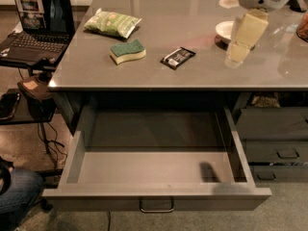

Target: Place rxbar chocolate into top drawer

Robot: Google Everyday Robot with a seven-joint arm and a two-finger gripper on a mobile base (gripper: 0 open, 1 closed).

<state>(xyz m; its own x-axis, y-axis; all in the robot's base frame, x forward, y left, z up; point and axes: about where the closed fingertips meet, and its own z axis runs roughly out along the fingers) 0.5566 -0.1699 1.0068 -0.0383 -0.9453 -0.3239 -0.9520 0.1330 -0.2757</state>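
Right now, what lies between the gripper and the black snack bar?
Bare tabletop only, in the camera view; the gripper hangs right of the snack bar.

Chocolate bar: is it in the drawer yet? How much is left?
Done: the top drawer is pulled open. In hand: the gripper hovers over the table, near the rxbar chocolate, not touching it. Left: grab the bar, carry it down, drop it in the drawer.

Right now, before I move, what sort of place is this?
Probably an office or lab workspace: a grey metal table with its top drawer pulled open, dark stacked drawers beside it, and an open laptop at the left. The gripper hangs over the table's right side, right of the rxbar chocolate.
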